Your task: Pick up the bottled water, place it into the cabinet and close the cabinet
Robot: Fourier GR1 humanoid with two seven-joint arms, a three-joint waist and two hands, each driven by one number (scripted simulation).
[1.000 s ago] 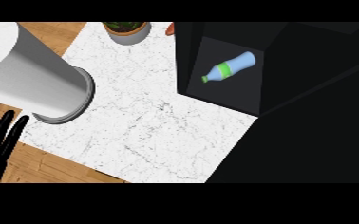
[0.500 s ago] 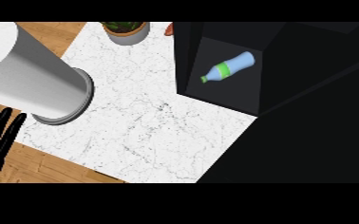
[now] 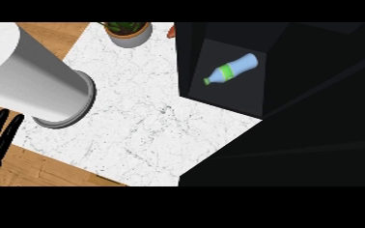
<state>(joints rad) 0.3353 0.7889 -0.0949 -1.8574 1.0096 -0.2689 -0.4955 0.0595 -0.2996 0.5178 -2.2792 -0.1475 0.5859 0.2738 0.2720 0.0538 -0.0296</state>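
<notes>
No readable text shows; the bottled water (image 3: 231, 69) has a plain green band.

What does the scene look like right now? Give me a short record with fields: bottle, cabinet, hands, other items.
bottle: the water bottle lies on its side inside the cabinet, green cap end toward the lower left
cabinet: the dark cabinet is open, its inside in view
left hand: only dark fingers show at the left edge, below a grey cylinder; holds nothing
right hand: not in view
other items: potted plant at the top of the marble counter
</notes>
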